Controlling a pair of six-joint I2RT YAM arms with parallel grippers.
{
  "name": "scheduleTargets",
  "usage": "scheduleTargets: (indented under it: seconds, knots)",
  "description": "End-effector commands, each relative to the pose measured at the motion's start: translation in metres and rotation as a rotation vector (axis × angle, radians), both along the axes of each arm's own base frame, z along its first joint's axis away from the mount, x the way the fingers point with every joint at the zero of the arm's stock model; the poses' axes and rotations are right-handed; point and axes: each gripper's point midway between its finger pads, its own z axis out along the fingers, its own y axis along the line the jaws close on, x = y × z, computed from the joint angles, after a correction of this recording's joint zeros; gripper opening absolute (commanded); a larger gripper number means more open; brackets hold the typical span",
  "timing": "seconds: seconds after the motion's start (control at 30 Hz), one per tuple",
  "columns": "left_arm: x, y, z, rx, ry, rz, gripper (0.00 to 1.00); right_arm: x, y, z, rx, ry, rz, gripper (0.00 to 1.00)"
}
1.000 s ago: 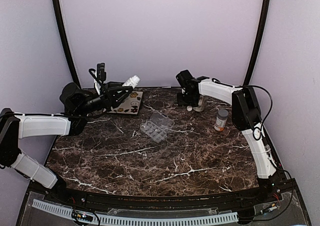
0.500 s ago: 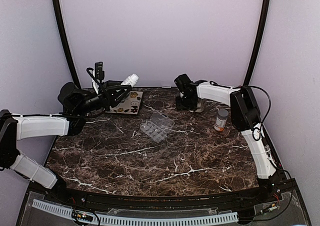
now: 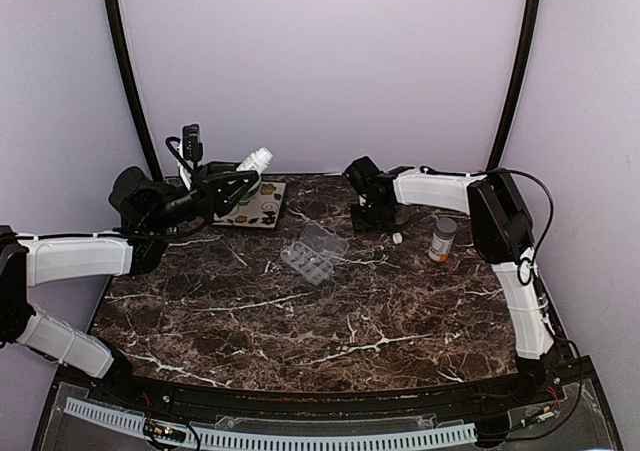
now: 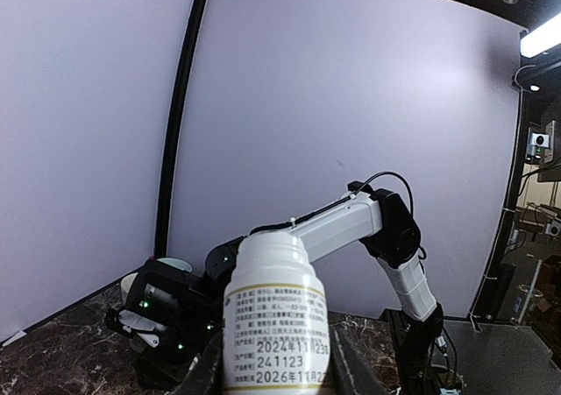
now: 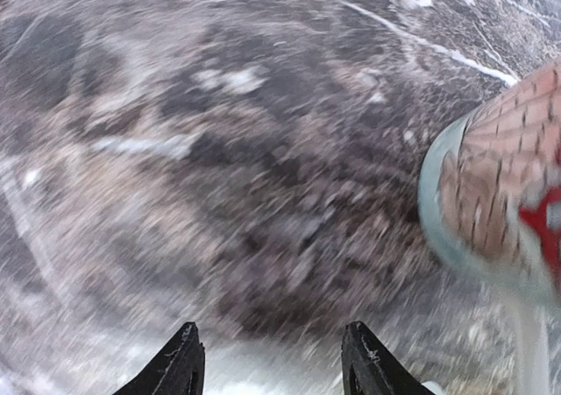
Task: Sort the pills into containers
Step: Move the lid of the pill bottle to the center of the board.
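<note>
My left gripper (image 3: 236, 181) is shut on a small white bottle (image 3: 255, 158), held tilted above the table's back left. In the left wrist view the bottle (image 4: 276, 325) stands between my fingers (image 4: 207, 373) with its labelled side toward the camera. The clear pill organizer (image 3: 313, 251), its containers showing, lies with its lid open at the table's middle. My right gripper (image 3: 366, 207) hovers low at the back right. In the right wrist view this gripper (image 5: 272, 360) is open over blurred marble with nothing between its fingers. No pills show.
An orange-and-white, grey-capped pill bottle (image 3: 442, 239) stands at the right. A small white object (image 3: 397, 238) lies on the marble left of it. A sticker-covered card (image 3: 256, 204) lies at the back left. A round brick-patterned thing (image 5: 504, 193) is at the right wrist view's right edge.
My right gripper has moved slightly toward the front and down, and the small white object now lies alone on the table. My left gripper has lifted the white bottle a little up and left.
</note>
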Motion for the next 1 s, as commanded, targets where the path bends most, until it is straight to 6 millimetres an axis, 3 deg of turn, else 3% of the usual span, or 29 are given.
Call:
scheduleTargets:
  seconds: [0.0,0.13,0.2,0.37,0.47,0.6,0.77,0.97]
  knots:
    - [-0.009,0.008,0.014,-0.028,-0.054,0.01,0.0,-0.02,0.019,0.038,0.023,-0.081,0.029,0.54]
    - [-0.011,0.009,0.016,-0.032,-0.058,0.008,0.0,-0.042,0.027,0.062,0.004,-0.128,0.057,0.54]
    - [-0.012,0.009,0.017,-0.034,-0.06,0.006,0.0,-0.052,0.022,0.074,-0.019,-0.152,0.043,0.54]
    - [-0.016,0.011,0.018,-0.037,-0.063,0.0,0.0,-0.081,-0.014,0.084,-0.047,-0.178,-0.028,0.53]
    - [-0.018,0.011,0.018,-0.035,-0.064,-0.004,0.0,-0.105,-0.046,0.076,-0.099,-0.169,-0.07,0.52]
    - [-0.02,0.011,0.018,-0.036,-0.064,-0.011,0.0,-0.136,-0.073,0.068,-0.11,-0.142,-0.093,0.52]
    - [-0.021,0.012,0.02,-0.039,-0.065,-0.014,0.0,-0.165,-0.095,0.06,-0.106,-0.112,-0.111,0.52]
    - [-0.022,0.011,0.02,-0.042,-0.059,-0.02,0.0,-0.179,-0.114,0.039,-0.143,-0.073,-0.132,0.52]
